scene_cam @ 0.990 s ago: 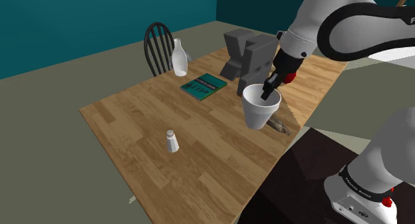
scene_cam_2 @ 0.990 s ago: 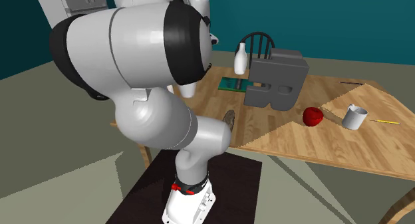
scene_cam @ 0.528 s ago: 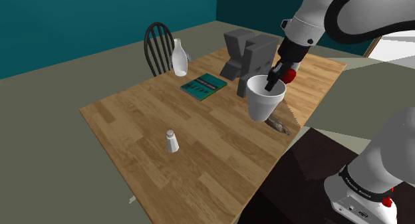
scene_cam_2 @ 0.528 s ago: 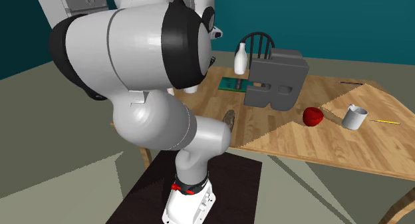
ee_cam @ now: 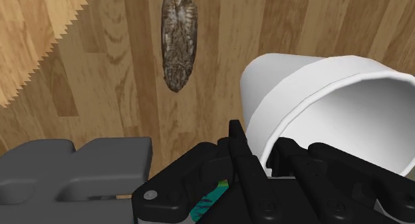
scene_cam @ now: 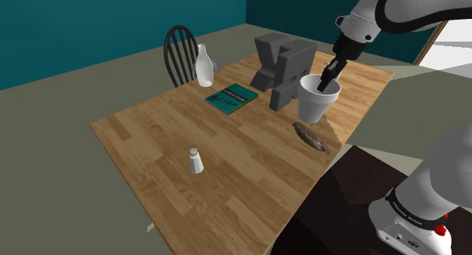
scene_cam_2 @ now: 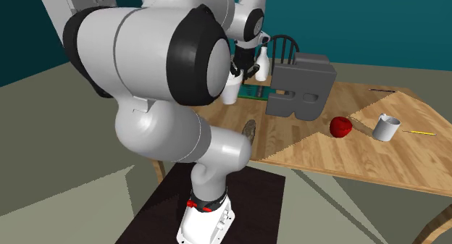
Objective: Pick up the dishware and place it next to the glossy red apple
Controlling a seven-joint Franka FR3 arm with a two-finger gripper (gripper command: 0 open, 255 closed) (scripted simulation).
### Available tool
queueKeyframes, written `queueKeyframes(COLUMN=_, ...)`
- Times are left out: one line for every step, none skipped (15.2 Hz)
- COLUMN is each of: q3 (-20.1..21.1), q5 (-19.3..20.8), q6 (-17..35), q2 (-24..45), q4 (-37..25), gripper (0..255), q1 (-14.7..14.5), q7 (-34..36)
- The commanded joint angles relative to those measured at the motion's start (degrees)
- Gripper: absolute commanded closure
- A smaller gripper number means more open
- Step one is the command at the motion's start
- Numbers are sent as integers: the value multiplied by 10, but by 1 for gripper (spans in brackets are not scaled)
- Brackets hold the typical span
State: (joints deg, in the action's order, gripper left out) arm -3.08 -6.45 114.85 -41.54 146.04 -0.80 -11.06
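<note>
The pincer [scene_cam: 326, 82] was closed on the rim of the white cup [scene_cam: 314, 106], one finger inside the wall and one outside, a grip that held the mouth roughly upward. The cup hung clear of the wooden desk [scene_cam: 151, 140], beside the grey block [scene_cam: 281, 63]. It was smooth, thin-walled and tapered. The glossy red apple [scene_cam_2: 340, 127] lay well apart, past the block, so the transfer appeared incomplete.

The tool [scene_cam_2: 237, 69] holds a white cup [scene_cam_2: 230, 90] above the wooden surface [scene_cam_2: 340, 159] (the arm [scene_cam_2: 145, 61] looms large in front). Just past the tool stands a grey block [scene_cam_2: 300, 87]; well beyond that, a red apple [scene_cam_2: 340, 126] beside a white mug [scene_cam_2: 387, 127].
</note>
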Motion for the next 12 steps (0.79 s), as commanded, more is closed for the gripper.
queueKeyframes(q3=-27, q5=13, q6=-4, q2=6, q4=-7, gripper=255, q1=12, q7=-31)
queueKeyframes(q3=-40, q5=18, q6=-5, q2=11, q4=-11, gripper=255, q1=18, q7=-45)
queueKeyframes(q3=-53, q5=24, q6=-6, q2=17, q4=-17, gripper=255, q1=23, q7=-60)
queueKeyframes(q3=-66, q5=29, q6=-7, q2=24, q4=-23, gripper=255, q1=28, q7=-74)
queueKeyframes(q3=-79, q5=34, q6=-8, q2=31, q4=-30, gripper=255, q1=33, q7=-88)
queueKeyframes(q3=-91, q5=38, q6=-9, q2=39, q4=-37, gripper=255, q1=37, q7=-103)
queueKeyframes(q3=-104, q5=42, q6=-9, q2=48, q4=-45, gripper=255, q1=41, q7=-117)
queueKeyframes(q3=-117, q5=46, q6=-10, q2=57, q4=-54, gripper=255, q1=44, q7=-131)
queueKeyframes(q3=-130, q5=49, q6=-11, q2=67, q4=-63, gripper=255, q1=47, q7=-146)
queueKeyframes(q3=-143, q5=52, q6=-12, q2=77, q4=-73, gripper=255, q1=50, q7=-160)
queueKeyframes(q3=-155, q5=54, q6=-13, q2=88, q4=-84, gripper=255, q1=52, q7=-175)
queueKeyframes(q3=-168, q5=55, q6=-14, q2=100, q4=-95, gripper=255, q1=55, q7=-189)
